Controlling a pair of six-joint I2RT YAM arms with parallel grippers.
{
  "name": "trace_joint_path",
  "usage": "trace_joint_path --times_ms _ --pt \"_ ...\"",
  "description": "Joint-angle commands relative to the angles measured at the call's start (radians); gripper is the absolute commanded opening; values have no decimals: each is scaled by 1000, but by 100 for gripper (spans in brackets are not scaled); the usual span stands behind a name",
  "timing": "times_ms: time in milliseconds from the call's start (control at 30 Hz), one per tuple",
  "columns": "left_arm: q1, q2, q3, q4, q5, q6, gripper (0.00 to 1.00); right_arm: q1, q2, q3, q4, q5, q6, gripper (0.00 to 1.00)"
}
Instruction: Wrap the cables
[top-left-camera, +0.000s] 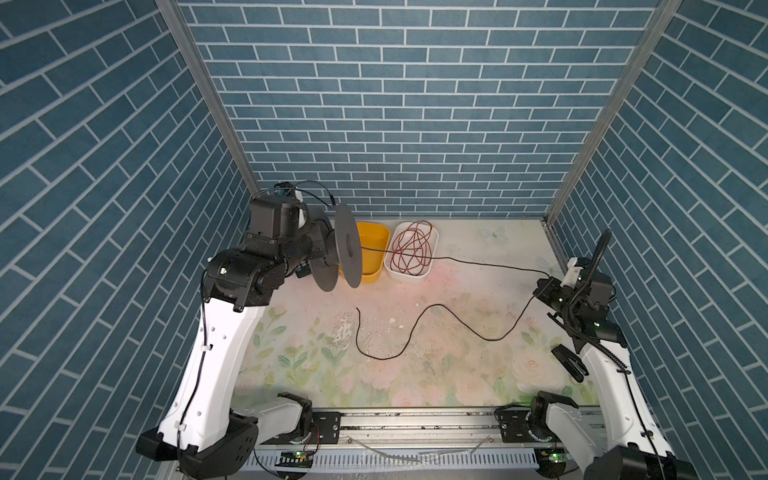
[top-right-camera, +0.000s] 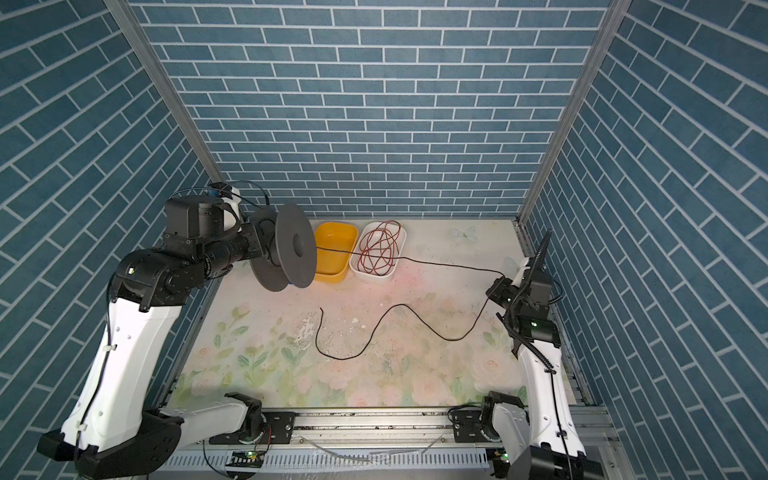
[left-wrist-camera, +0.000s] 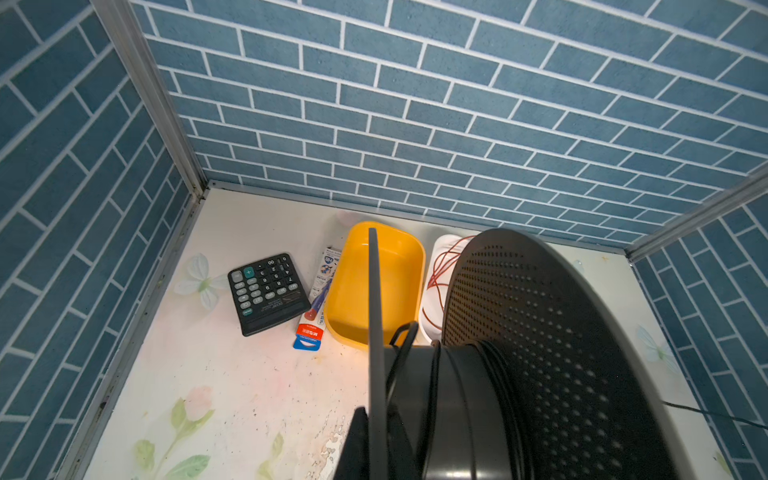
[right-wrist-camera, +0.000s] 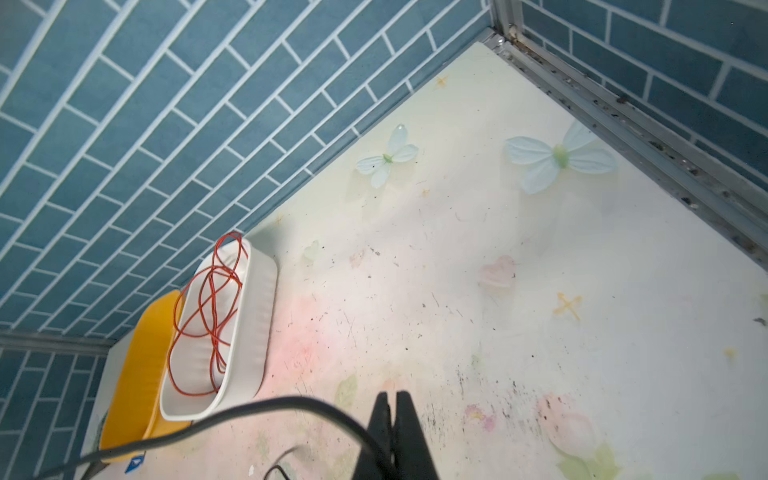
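A grey spool (top-left-camera: 348, 249) (top-right-camera: 296, 245) hangs on its side above the back left of the table. My left gripper (left-wrist-camera: 376, 440) (top-left-camera: 326, 246) is shut on its thin plain flange; the perforated flange (left-wrist-camera: 561, 340) fills much of the left wrist view. A few turns of the black cable (left-wrist-camera: 432, 374) lie round the hub. From the spool the cable (top-left-camera: 478, 266) (top-right-camera: 449, 266) runs taut to my right gripper (top-left-camera: 544, 286) (top-right-camera: 498, 286), which is shut on it (right-wrist-camera: 392, 407). The rest of the cable (top-left-camera: 415, 328) snakes loose across the table's middle.
An empty yellow bin (top-left-camera: 374, 249) and a white bin (top-left-camera: 432, 249) holding a reddish-brown wire (top-left-camera: 409, 249) stand at the back, under the taut cable. A calculator (left-wrist-camera: 266, 293) and a pen pack (left-wrist-camera: 320, 299) lie in the back left corner. Walls close three sides.
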Motion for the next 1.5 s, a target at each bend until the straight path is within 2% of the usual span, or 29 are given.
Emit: trace_joint_path --times_ms 0,100,200,267,333,533,633,800,967,1267,1367,1467 --pt "3 -31 -28 67 17 -18 0 -12 31 -10 20 -100 41 5" --pt "-20 -35 -31 71 8 -24 0 -13 48 -4 -1 -68 14 21" --pt "-47 -36 -26 71 19 -26 0 -13 36 5 -24 -37 -37 45" --pt "-86 -35 -15 66 5 -26 0 -7 31 5 -19 -78 -86 63" --pt "-122 -35 -9 66 -8 -24 0 11 37 16 -35 -72 -114 73" --pt "-180 -30 18 45 -10 -23 0 104 45 43 -83 75 -153 79" --pt "-187 -35 23 48 4 -26 0 157 46 47 -59 97 -156 80" --pt "-196 -30 36 56 40 -29 0 304 25 -17 153 -31 -187 90" --pt "-196 -23 47 83 90 -34 0 430 95 -47 313 -135 -266 92" --pt "-196 0 68 109 161 -57 0 661 271 -145 678 -81 -426 92" --pt "-196 14 81 103 177 -59 0 724 349 -128 724 -78 -490 92" --pt "-196 19 90 99 186 -58 0 768 425 -146 872 -82 -505 92"
